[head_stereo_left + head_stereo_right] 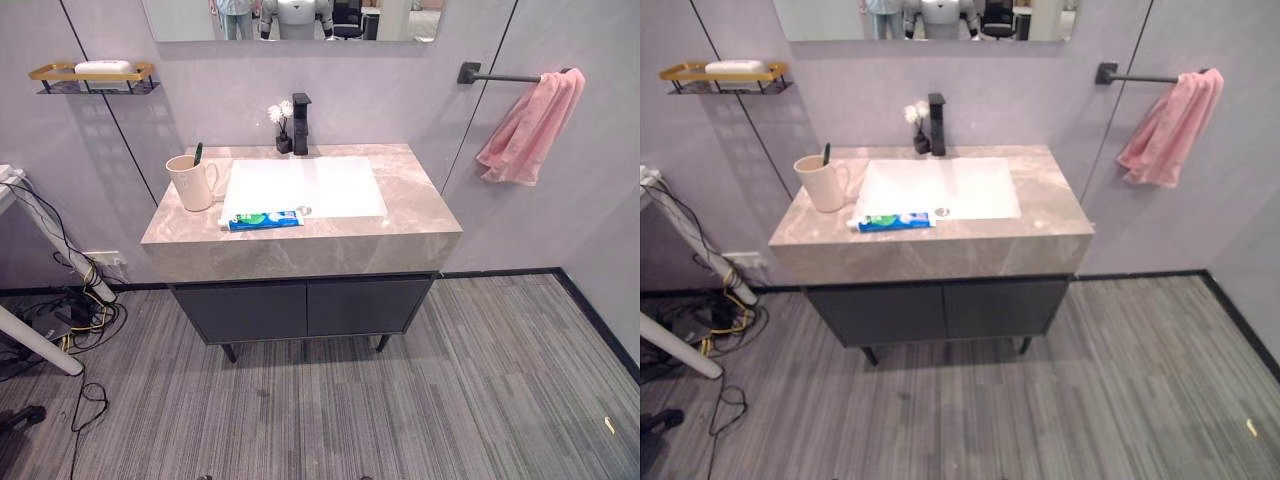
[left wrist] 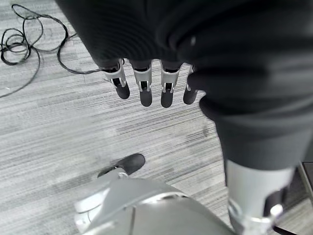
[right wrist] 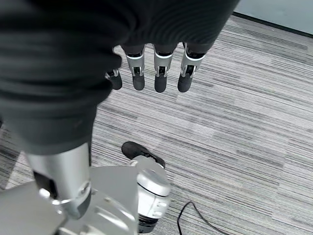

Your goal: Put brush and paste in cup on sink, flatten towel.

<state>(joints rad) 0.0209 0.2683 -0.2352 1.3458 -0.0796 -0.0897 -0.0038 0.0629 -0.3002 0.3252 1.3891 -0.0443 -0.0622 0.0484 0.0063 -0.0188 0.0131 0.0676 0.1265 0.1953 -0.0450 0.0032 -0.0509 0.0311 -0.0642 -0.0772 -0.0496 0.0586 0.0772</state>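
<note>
Cream ceramic cup stands on the beige marble table, left of the white sink basin. A dark-handled brush already sticks up out of the cup. Blue-and-green paste tube lies flat on the table's front edge, just before the basin and near the cup, not in it. Pink towel hangs bunched and crumpled at the end of the black wall rail, well right of the table.

Left hand: fingers straight and relaxed, holding nothing, hanging above grey floor. Right hand: likewise.

Judgement: brush step looks done; paste is next. Calls for stepping closer, reaching a hand to the tube, pinching it, lifting it upright into the cup. Towel after.
</note>
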